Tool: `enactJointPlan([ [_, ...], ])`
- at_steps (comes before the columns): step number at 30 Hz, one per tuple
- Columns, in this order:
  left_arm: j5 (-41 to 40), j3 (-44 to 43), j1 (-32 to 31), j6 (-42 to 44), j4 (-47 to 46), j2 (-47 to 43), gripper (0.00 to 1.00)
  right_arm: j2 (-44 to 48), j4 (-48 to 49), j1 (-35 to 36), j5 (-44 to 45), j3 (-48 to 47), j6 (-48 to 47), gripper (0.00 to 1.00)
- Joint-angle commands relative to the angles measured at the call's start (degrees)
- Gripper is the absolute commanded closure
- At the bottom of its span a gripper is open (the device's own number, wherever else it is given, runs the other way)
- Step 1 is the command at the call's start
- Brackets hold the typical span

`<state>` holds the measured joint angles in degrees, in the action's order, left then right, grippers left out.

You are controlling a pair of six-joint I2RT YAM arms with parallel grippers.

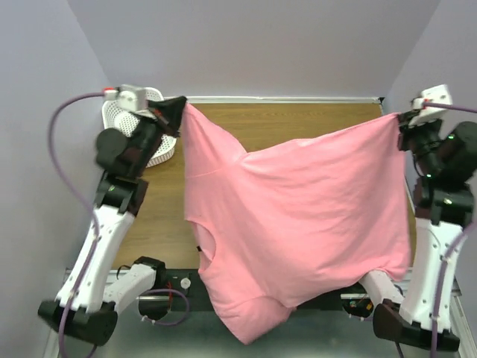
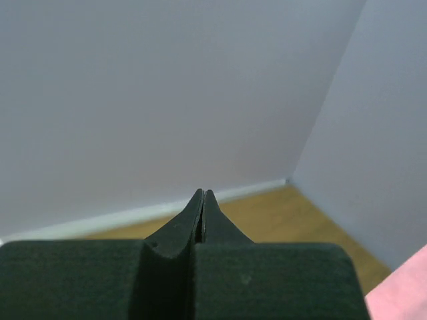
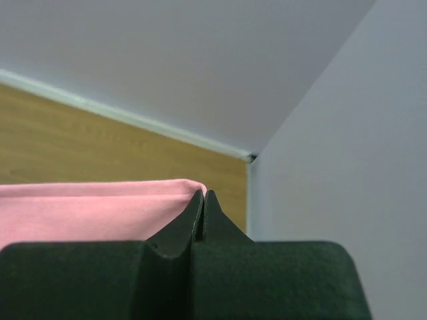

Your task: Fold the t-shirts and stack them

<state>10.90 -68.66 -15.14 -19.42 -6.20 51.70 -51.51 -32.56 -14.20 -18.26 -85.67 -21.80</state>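
A plain pink t-shirt (image 1: pixel 291 224) hangs spread in the air between both arms, its lower part drooping past the table's near edge. My left gripper (image 1: pixel 177 108) is shut on its far left corner, high above the table. My right gripper (image 1: pixel 401 119) is shut on its far right corner. In the right wrist view the pink cloth (image 3: pixel 80 213) runs left from my closed right gripper (image 3: pixel 203 195). In the left wrist view my left gripper (image 2: pixel 203 195) is closed, and only a bit of pink (image 2: pixel 400 293) shows at the lower right.
A white perforated basket (image 1: pixel 130 123) stands at the table's far left, partly behind the left arm. The wooden table (image 1: pixel 298 119) is walled by lilac panels at the back and both sides.
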Motion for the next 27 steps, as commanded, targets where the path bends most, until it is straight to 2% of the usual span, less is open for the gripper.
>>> enactJointPlan([
  [1, -2.4, 9.1, -0.2, -2.8, -8.9, 7.9, 1.0, 0.2, 9.0, 0.3, -5.3, 19.2, -2.4, 1.0],
  [4, -2.2, 10.6, -0.2, -4.0, -13.1, 20.7, 1.0, -5.3, 17.6, 0.3, -9.4, 29.0, -3.7, 0.99],
  [5, -1.7, 9.7, -0.2, -4.0, -13.7, 28.1, 1.0, -7.5, 22.9, 0.3, -10.4, 33.8, -3.9, 0.99],
  [6, -1.7, 8.3, -0.2, -4.1, -13.6, 31.9, 1.0, -10.8, 26.2, 0.3, -10.7, 35.4, -3.7, 1.0],
  [7, -1.6, 4.4, -0.2, -4.3, -13.2, 35.8, 1.0, -17.3, 29.0, 0.3, -11.0, 36.5, -3.7, 0.99],
  [8, -1.1, 2.0, -0.2, -4.3, -11.6, 43.4, 1.0, -22.1, 34.1, 0.3, -11.2, 36.4, -3.4, 0.99],
  [9, -1.2, -3.4, -0.2, -4.4, -10.5, 47.3, 1.0, -26.2, 35.8, 0.3, -11.1, 35.1, -3.1, 1.0],
  [10, -1.1, -6.1, -0.2, -4.7, -9.4, 50.7, 1.0, -35.8, 36.8, 0.3, -10.7, 33.5, -2.7, 0.99],
  [13, -1.7, -16.5, -0.2, -5.5, -4.4, 62.4, 1.0, -50.8, 37.0, 0.3, -10.0, 24.3, -0.9, 0.99],
  [14, -1.9, -18.6, -0.2, -5.6, -2.7, 66.1, 1.0, -53.3, 37.0, 0.3, -9.6, 22.3, -0.5, 0.99],
  [17, -2.5, -25.6, -0.2, -6.2, 0.2, 71.3, 1.0, -59.9, 37.1, 0.3, -8.5, 16.8, 1.1, 0.99],
  [21, -3.9, -36.5, -0.1, -5.8, 4.9, 76.9, 1.0, -63.4, 37.6, 0.3, -5.7, 12.2, 3.8, 0.99],
  [27, -5.1, -44.2, 1.2, -7.6, 7.8, 82.2, 1.0, -65.0, 39.1, 0.3, -1.3, 7.9, 7.4, 1.0],
])
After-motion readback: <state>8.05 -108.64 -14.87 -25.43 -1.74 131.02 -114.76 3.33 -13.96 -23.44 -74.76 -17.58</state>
